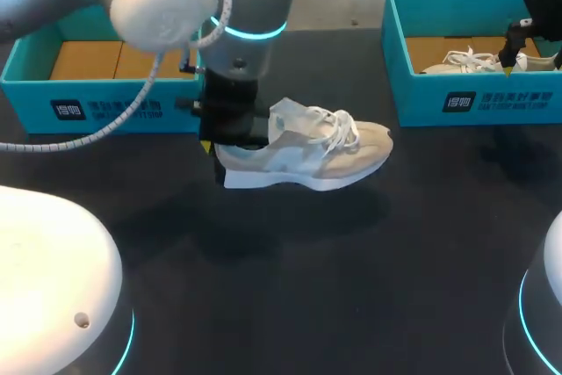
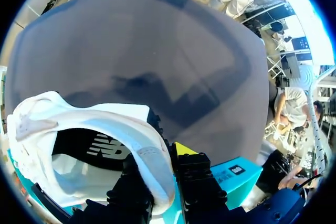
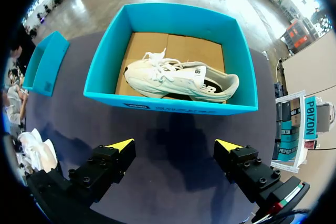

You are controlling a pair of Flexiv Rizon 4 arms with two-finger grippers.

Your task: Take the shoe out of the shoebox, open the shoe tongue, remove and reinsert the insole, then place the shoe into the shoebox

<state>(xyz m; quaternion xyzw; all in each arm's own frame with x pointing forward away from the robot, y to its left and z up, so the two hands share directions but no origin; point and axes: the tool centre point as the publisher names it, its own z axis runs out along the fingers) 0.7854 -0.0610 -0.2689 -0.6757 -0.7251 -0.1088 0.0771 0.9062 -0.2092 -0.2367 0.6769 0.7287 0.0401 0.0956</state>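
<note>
Head view shows the shoe [image 1: 307,151] just beside the empty shoebox [image 1: 105,103], heel next to that box and toe pointing away from it, and the left gripper [image 1: 213,148] pinches the heel, so the left arm is the near one. Left wrist view shows what the head view hides: one finger inside the heel, one outside, squeezing its rim, and the dark insole [image 2: 73,153] in the shoe. Well away from the empty shoebox, the right gripper [image 3: 173,148] hangs wide open, holding nothing, near another box [image 3: 173,108] with a second shoe [image 3: 178,80].

The left arm [image 1: 246,6] hides the heel of the shoe [image 1: 307,151] and part of the left box [image 1: 97,85]. The wall of the right box [image 1: 474,98] and the right gripper [image 1: 511,57], itself cut off by the edge, cover much of the second shoe [image 1: 465,61].
</note>
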